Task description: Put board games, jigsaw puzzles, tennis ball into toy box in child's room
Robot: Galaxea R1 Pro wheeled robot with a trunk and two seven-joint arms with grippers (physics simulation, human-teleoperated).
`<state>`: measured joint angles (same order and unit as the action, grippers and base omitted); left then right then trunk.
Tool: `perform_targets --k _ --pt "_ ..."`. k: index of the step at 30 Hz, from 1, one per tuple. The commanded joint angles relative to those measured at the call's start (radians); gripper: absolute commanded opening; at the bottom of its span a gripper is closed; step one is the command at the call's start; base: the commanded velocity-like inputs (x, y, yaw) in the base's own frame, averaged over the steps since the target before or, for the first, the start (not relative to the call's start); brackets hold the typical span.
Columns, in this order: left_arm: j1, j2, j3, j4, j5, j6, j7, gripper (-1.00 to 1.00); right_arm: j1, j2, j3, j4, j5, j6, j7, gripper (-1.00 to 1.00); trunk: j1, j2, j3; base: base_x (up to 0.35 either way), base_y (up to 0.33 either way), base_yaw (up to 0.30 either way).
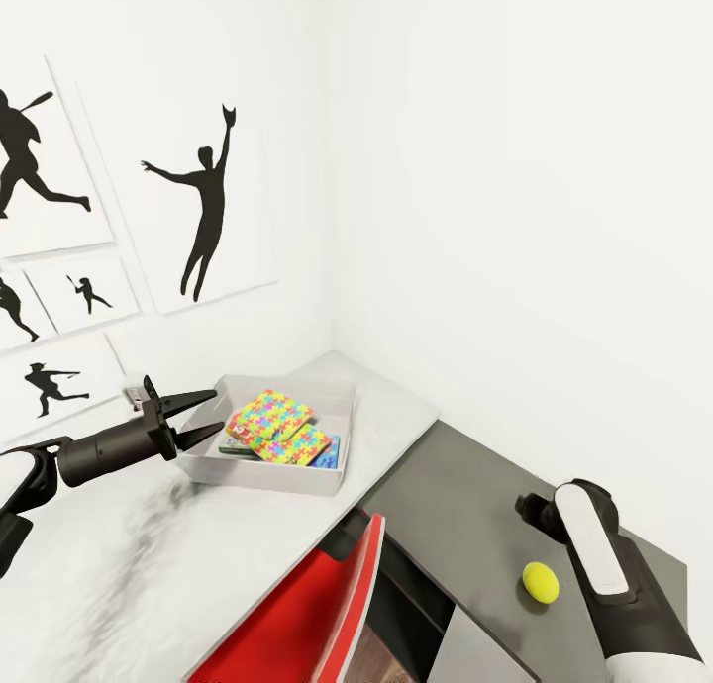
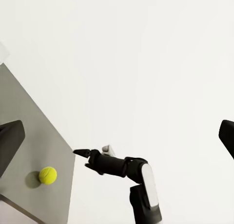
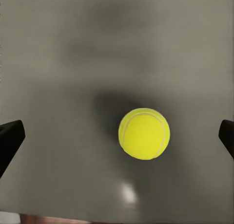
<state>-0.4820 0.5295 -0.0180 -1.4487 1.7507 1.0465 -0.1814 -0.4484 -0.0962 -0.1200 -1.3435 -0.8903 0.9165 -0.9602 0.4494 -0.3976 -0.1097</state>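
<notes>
Hovering the right gripper (image 3: pixel 117 136) over the tennis ball (image 3: pixel 144 133), jaws spread wide, ball sitting free on the grey worktop (image 3: pixel 58 63) between the fingertips but off-centre. Left gripper (image 1: pixel 198 414) is waiting by the toy box (image 1: pixel 282 473), jaws parted and empty, puzzle boxes (image 1: pixel 269 416) already lying inside. Risk: closing off-centre is likely nudging the ball, which may roll off the near edge.

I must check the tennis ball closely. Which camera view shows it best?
The right wrist view: the tennis ball is large, sharp and unobstructed between the open fingers. The head view and left wrist view show it small on the table.
</notes>
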Motion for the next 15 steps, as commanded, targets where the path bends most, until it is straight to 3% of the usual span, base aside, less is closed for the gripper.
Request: perform_targets --k 1,5,15 --pt "-0.001 0.001 -0.002 0.0 -0.008 0.001 -0.01 1.0 -0.001 -0.005 -0.004 0.007 -0.008 0.004 0.011 1.0 0.001 -0.002 -0.004 0.0 0.0 0.0" --pt "-0.001 0.001 -0.002 0.0 -0.008 0.001 -0.01 1.0 -0.001 -0.013 -0.011 0.02 -0.003 0.003 0.056 1.0 0.001 -0.002 -0.01 0.0 0.0 0.0" --pt "-0.001 0.001 -0.003 -0.011 -0.004 0.001 -0.028 1.0 -0.001 -0.016 -0.013 0.024 -0.001 -0.016 0.066 1.0 0.001 -0.002 -0.027 0.0 -0.033 0.0"
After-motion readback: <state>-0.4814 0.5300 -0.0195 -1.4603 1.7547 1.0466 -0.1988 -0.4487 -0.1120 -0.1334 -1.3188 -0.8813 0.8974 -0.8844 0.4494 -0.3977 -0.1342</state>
